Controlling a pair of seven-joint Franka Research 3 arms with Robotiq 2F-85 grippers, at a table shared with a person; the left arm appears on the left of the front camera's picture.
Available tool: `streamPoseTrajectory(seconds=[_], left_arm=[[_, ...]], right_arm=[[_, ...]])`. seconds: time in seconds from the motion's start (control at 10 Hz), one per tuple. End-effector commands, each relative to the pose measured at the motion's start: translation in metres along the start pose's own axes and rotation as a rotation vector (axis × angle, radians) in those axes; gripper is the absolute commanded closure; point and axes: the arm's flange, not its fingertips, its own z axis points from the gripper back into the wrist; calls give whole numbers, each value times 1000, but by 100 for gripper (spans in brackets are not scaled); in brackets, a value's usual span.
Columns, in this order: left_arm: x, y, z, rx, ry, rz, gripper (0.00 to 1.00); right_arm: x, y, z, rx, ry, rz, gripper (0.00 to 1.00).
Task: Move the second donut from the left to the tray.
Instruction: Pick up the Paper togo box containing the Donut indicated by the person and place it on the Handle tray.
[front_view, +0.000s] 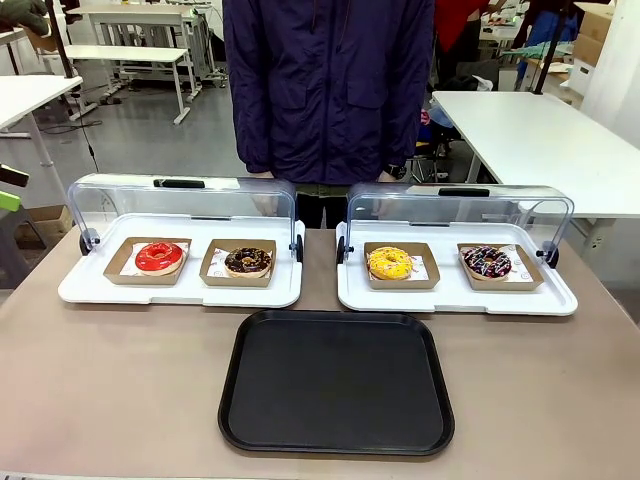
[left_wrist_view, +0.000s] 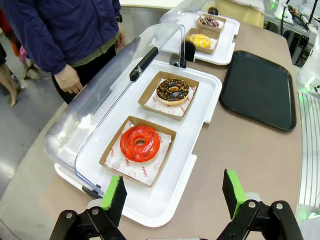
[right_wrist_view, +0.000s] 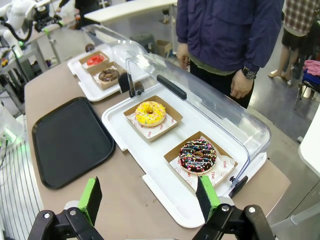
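I see the left gripper (left_wrist_view: 174, 192) and right gripper (right_wrist_view: 149, 194) both spread; the chocolate donut (front_view: 247, 261) rests beyond the black tray (front_view: 335, 385).

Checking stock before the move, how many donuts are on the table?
4: red donut and chocolate donut in the left white tray; yellow donut and sprinkled donut in the right white tray. None seems hidden.

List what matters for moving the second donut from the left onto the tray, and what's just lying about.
Job: chocolate donut; black tray.
Lying about: red donut; yellow donut; sprinkled donut; left white tray; right white tray.
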Motion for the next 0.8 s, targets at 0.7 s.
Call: streamPoseTrajectory(seconds=[0.7], left_arm=[[0,0,0,-3,-16,-4,0]], right_arm=[[3,-4,-1,0,-27,29,0]])
